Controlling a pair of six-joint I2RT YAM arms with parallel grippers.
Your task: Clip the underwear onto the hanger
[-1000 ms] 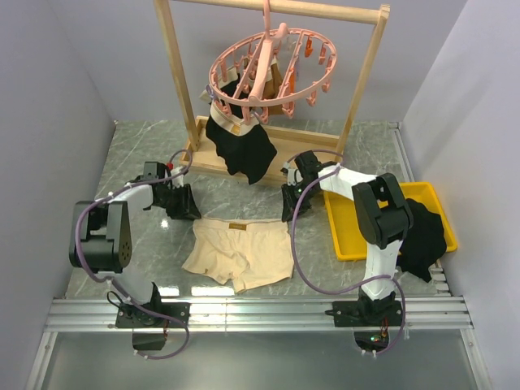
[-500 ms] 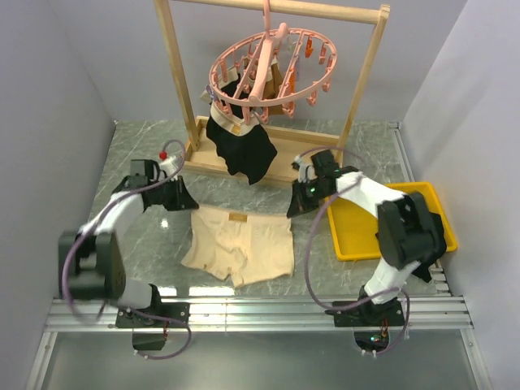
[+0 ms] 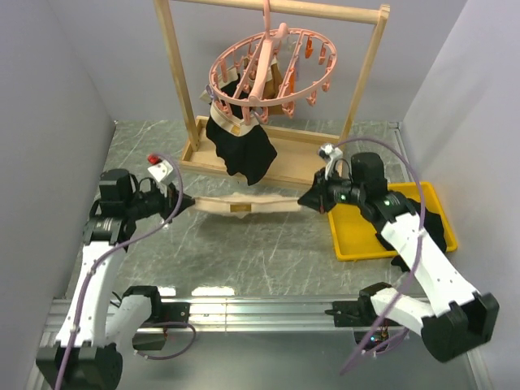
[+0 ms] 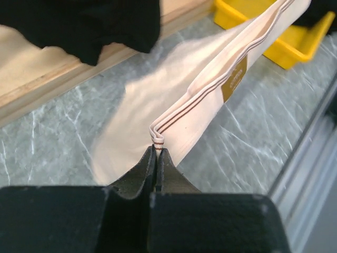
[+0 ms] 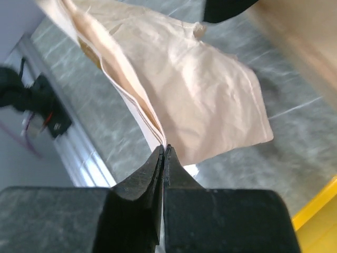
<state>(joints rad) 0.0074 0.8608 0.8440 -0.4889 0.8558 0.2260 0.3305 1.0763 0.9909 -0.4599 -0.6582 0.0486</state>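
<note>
Cream underwear (image 3: 244,205) looks soft, light, sags; left gripper (image 3: 174,205) and right gripper (image 3: 308,201) clamp waistband ends, hanger (image 3: 268,73) at 12 o'clock.

I read underwear (image 3: 244,203) cream, thin dark waistband stripes, mustard label. Hanger (image 3: 268,69) far: pink. Garment (image 3: 244,150) under it: black. Tray (image 3: 349,240) right: yellow. Table (image 3: 244,252) grey marble, white veins.

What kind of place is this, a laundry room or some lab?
Probably a lab test booth staged as a laundry corner: plain grey walls box in a marbled table, two robot arms are bolted to its near edge, and a wooden rack carries a pink clip hanger.
</note>
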